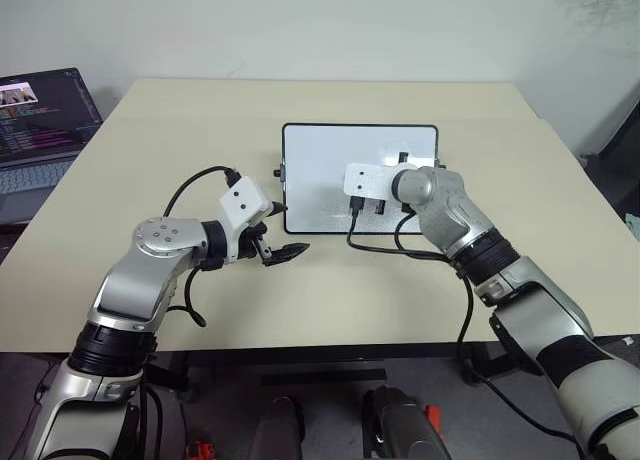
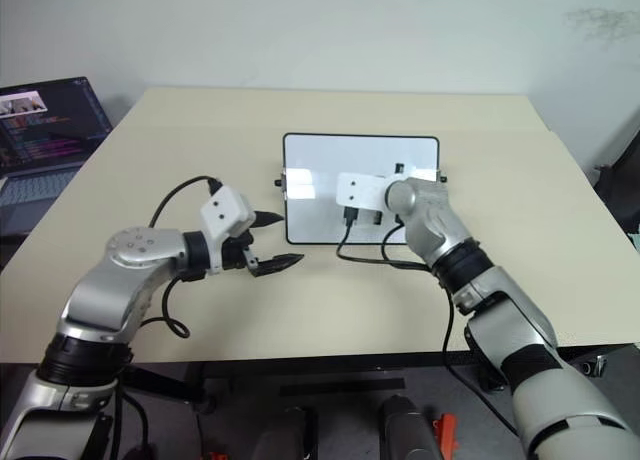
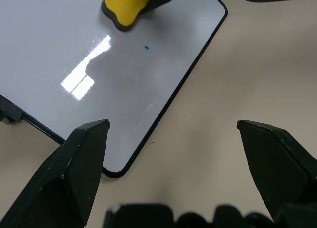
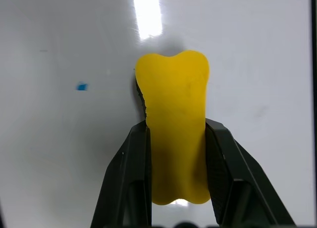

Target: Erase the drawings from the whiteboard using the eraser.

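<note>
Your pale beige table (image 1: pixel 330 300) stands against a plain light wall, with an open dark laptop (image 1: pixel 40 120) at its far left edge. In the head views, the glossy white whiteboard with a thin black frame (image 1: pixel 320 145) lies flat just ahead of the left tool (image 1: pixel 276 235), whose black fingers are spread apart over bare table just short of the board's near left corner. Your right arm reaches over the board's middle.

In the left wrist view, the board's rounded corner sits just beyond the parted fingers; one tiny blue fleck (image 3: pixel 146 47) of the drawings remains near the bright yellow spongy eraser block (image 3: pixel 126 10).

In the right wrist view, the right tool (image 4: pixel 176 139) is clenched around the eraser's waist, squeezing it, its dark underside against the board beside the fleck.
</note>
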### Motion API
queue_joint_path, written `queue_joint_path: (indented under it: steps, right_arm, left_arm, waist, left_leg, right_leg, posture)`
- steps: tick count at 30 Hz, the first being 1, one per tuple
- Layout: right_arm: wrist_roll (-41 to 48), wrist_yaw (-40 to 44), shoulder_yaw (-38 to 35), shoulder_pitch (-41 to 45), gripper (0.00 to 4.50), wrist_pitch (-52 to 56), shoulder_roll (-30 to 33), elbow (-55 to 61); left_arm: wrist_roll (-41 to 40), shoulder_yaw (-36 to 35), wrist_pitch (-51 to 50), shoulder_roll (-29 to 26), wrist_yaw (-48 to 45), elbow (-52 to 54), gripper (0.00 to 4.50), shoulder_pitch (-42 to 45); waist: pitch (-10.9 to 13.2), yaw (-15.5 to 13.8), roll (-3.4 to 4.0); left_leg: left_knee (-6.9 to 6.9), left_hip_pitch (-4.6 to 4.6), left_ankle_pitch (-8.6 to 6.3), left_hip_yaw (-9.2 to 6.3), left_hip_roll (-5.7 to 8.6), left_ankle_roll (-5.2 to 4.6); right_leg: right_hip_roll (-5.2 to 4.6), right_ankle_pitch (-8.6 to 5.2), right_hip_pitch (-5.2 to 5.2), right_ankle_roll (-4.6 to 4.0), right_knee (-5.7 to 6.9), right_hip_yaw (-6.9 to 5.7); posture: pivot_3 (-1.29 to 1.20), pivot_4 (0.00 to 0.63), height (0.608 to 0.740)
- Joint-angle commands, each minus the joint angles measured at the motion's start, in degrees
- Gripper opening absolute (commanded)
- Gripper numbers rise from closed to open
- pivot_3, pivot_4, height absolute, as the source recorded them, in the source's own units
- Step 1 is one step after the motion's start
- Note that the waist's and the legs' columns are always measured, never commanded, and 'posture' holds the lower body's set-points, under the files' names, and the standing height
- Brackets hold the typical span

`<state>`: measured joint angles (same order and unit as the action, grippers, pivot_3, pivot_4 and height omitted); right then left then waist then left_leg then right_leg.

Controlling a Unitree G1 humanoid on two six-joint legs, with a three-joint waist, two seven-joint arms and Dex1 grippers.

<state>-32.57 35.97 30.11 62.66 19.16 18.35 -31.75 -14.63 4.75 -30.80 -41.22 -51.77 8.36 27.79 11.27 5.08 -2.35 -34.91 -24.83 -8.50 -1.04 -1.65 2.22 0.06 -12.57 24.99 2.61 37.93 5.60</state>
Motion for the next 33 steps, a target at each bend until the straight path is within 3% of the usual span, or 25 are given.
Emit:
queue_joint_path:
  steps: [1, 13, 18, 33]
  right_arm:
    - [-0.70, -0.72, -1.65, 0.93, 1.06, -0.14, 1.90, -0.41]
    - [-2.60, 12.77, 4.74, -8.70, 1.05, -0.55, 5.39, 13.39]
    - [-3.63, 14.31, 5.03, -9.68, 1.05, -0.39, 5.82, 14.87]
    - [-2.40, 0.48, -1.52, -1.62, 1.05, 2.17, -0.88, 4.97]
  left_arm:
    - [0.28, -0.58, 0.99, 0.13, 0.30, 0.57, 4.50, 1.23]
    - [0.52, -0.29, 1.38, 0.33, -0.06, -0.25, 4.50, 1.94]
    - [0.46, -0.34, 1.49, 0.31, -0.11, -0.41, 4.50, 1.98]
    - [0.57, -0.31, 1.45, 0.34, -0.04, -0.28, 4.50, 2.07]
  waist:
    - [0.00, -0.05, 0.00]
    - [-0.02, -0.06, -0.03]
    - [-0.02, -0.03, -0.03]
    - [-0.02, 0.08, -0.02]
  left_leg:
    - [0.00, 0.00, 0.00, 0.00, 0.00, 0.00]
    - [0.06, 0.00, -0.01, 0.01, 0.00, 0.01]
    - [0.03, 0.01, 0.00, 0.02, 0.00, 0.01]
    - [0.03, 0.03, 0.00, -0.01, -0.01, 0.00]
  right_leg:
    - [0.00, 0.00, 0.00, 0.00, 0.00, 0.00]
    - [0.01, 0.00, 0.00, 0.00, 0.00, -0.02]
    - [0.01, 0.00, 0.00, 0.00, -0.01, -0.01]
    - [0.01, 0.01, 0.02, -0.01, 0.00, 0.00]
  posture:
    - [0.00, 0.150, 0.740]
    - [0.00, 0.150, 0.740]
    - [0.00, 0.150, 0.740]
    - [0.00, 0.150, 0.740]
